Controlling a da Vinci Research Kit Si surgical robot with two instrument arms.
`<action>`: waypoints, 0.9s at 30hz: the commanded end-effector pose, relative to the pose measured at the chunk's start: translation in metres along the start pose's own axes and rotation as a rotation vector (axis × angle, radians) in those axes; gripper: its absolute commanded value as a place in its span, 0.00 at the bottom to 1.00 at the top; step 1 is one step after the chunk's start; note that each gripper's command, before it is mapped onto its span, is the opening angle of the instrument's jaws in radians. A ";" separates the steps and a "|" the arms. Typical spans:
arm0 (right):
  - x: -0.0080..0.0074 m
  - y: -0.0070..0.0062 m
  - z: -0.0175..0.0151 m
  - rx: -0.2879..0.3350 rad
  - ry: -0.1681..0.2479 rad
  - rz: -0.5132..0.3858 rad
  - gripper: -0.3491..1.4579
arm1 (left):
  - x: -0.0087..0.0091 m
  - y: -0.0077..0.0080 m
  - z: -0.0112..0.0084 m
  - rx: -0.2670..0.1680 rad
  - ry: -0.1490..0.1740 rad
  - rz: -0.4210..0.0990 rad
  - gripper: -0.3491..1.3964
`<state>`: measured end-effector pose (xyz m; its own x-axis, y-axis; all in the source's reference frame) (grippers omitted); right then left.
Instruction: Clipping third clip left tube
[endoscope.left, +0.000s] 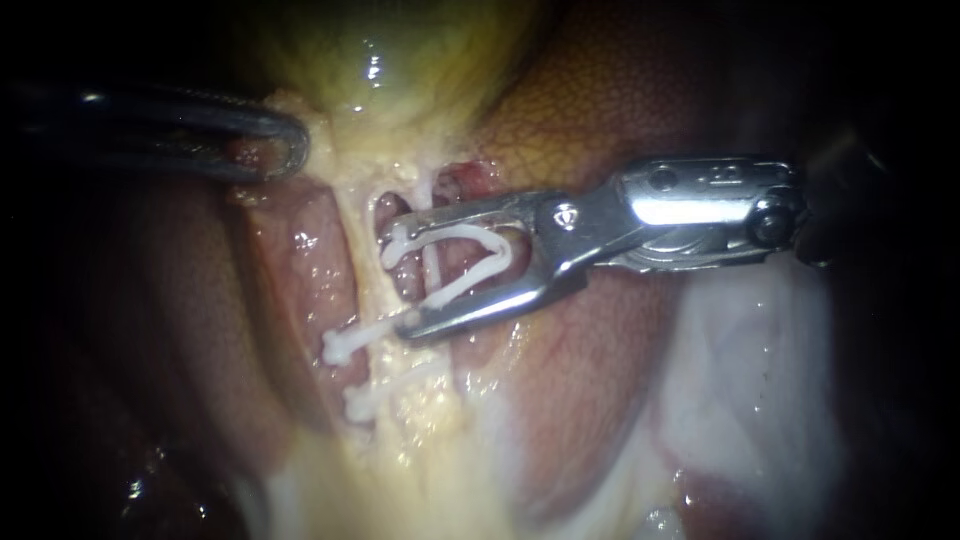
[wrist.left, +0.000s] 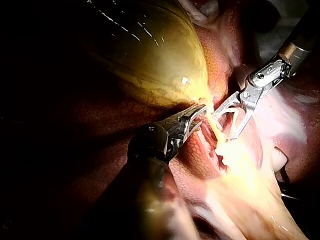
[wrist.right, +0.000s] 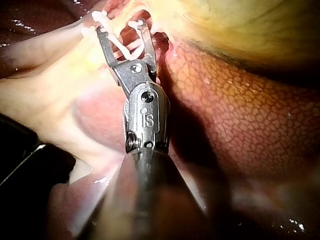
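- Now, closest in, my right instrument (endoscope.left: 405, 272) has its jaws spread wide, yet they clasp an open white clip (endoscope.left: 450, 230). Each jaw bears on one leg of the V, so the clip is loaded and ready, not yet squeezed.
- Directly ahead of those jaws runs the left tube (endoscope.left: 362, 270), a pale yellow strand. The clip's free ends reach its near edge, and a thin pale strand crosses inside the V. I cannot tell whether the whole tube lies within the clip.
- Just beside the tip of the jaw farther from the gallbladder (endoscope.left: 400, 60), a closed clip (endoscope.left: 350, 342) sits across the same tube. A second closed clip (endoscope.left: 360, 403) lies just past it, farther from the jaws.
- The open clip is lined up on the gallbladder side of these two, presumably so that the three sit in a row without crowding.
- Beyond the tube, across from the right jaws, my left instrument (endoscope.left: 290, 150) is clenched on tissue at the gallbladder's neck. This hold probably draws the neck aside so the tube stays stretched and exposed to the clip.
- Farthest off, the yellow-green gallbladder rises behind the left instrument's jaws. The mottled liver (endoscope.left: 600, 100) lies behind the right instrument's shaft.
- The close should wait until both clip ends pass the tube's far edge, or the clip may catch only part of it.
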<state>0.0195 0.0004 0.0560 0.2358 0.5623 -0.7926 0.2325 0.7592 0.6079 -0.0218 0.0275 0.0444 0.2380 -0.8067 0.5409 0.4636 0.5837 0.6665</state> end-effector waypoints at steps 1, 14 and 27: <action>-0.0001 0.0002 0.0000 0.000 -0.001 0.004 0.44 | 0.0000 -0.0001 0.0000 -0.001 0.000 0.001 0.00; -0.0010 0.0018 0.0008 0.035 0.051 0.023 0.44 | 0.0000 -0.0010 0.0002 0.010 0.002 0.006 0.00; 0.0002 0.0020 0.0022 0.119 0.175 0.061 0.43 | 0.0000 -0.0011 0.0004 0.009 0.002 0.006 0.00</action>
<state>0.0222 0.0013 0.0572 0.0795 0.6660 -0.7417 0.3417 0.6807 0.6479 -0.0226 0.0268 0.0439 0.2420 -0.8031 0.5444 0.4538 0.5897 0.6681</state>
